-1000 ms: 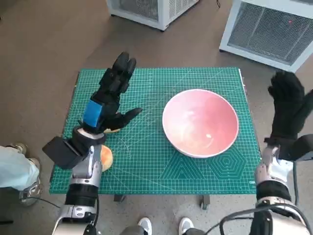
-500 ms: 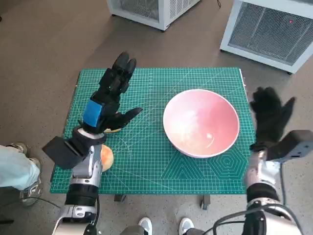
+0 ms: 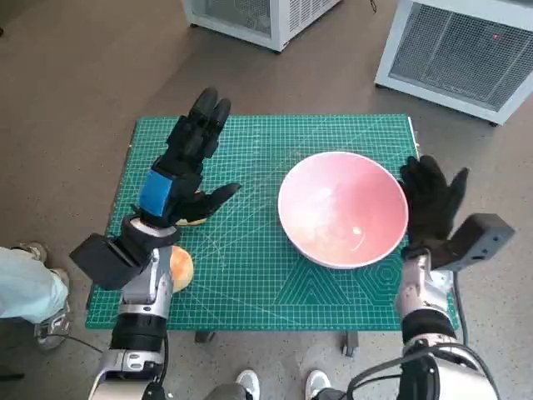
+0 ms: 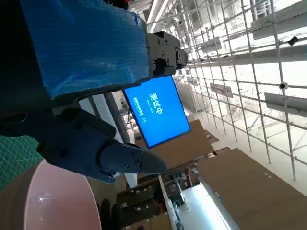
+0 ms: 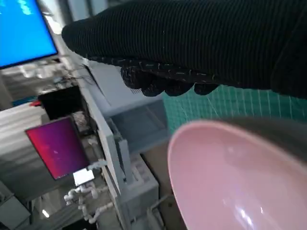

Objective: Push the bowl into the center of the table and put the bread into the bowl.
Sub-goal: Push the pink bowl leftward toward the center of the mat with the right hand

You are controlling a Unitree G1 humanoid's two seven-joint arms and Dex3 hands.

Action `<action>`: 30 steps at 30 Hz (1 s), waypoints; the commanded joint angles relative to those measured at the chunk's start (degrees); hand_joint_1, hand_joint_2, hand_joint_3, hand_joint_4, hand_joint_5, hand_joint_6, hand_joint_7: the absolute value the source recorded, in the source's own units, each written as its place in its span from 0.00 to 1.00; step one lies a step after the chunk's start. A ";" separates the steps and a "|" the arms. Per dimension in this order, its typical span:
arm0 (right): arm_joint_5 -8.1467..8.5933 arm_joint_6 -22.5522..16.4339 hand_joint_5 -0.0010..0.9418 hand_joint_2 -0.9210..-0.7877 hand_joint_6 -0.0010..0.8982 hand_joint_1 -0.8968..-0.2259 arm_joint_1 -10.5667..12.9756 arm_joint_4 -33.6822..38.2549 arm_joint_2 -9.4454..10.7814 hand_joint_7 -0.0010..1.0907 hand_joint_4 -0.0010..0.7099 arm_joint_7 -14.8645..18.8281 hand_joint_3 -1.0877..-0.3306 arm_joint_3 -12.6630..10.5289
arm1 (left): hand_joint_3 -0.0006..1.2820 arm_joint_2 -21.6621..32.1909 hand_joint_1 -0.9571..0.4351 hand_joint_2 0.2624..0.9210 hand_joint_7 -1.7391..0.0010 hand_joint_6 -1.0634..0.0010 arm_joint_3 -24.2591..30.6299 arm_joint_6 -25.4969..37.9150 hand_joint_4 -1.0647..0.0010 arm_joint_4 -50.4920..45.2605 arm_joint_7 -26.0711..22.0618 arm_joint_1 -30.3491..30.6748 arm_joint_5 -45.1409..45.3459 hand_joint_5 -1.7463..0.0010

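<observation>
The bowl (image 3: 342,208) looks stiff and smooth – likely to slide if pushed at its right rim, where the right hand (image 3: 431,200) waits, spread wide and holding nothing.

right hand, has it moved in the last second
Yes. The right hand has swung inward from beyond the table's right edge to just beside the pink bowl's right rim.

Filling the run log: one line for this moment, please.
phase: pre-push | right robot hand: open beside pink bowl | left robot hand: open | bread: on mat
</observation>
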 commanded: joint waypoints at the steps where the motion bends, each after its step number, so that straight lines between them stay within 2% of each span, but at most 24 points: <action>1: 0.53 2.33 0.00 0.00 0.31 0.53 -0.43 1.03 1.92 0.21 0.41 0.83 0.30 -0.87 | 0.17 0.79 0.37 1.00 0.93 0.88 0.43 -0.09 0.87 -1.44 0.31 1.16 0.00 1.00; 6: 0.72 3.39 0.00 0.00 0.33 0.52 -1.39 1.04 3.32 0.20 0.41 0.96 0.27 -1.07 | 0.17 1.08 0.37 1.00 0.93 0.88 0.58 -0.26 0.87 -2.16 0.65 2.00 0.22 1.00; 10: 1.71 4.71 0.00 0.00 0.34 0.52 -2.66 1.03 4.58 0.20 0.41 1.52 0.26 -2.01 | 0.17 1.54 0.37 1.00 0.93 0.88 0.87 -0.39 0.87 -2.70 0.75 2.82 0.07 1.00; 17: 2.21 5.51 0.00 0.00 0.36 0.53 -4.09 0.95 6.17 0.20 0.41 1.92 0.25 -3.10 | 0.17 2.01 0.37 1.00 0.93 0.88 1.18 -0.07 0.87 -3.91 1.04 4.00 -0.18 1.00; 30: 2.59 7.31 0.00 0.00 0.36 0.53 -6.36 1.18 9.05 0.18 0.42 2.23 0.32 -3.65 | 0.17 2.27 0.36 1.00 0.93 0.87 1.36 0.72 0.86 -6.43 2.34 5.98 0.20 1.00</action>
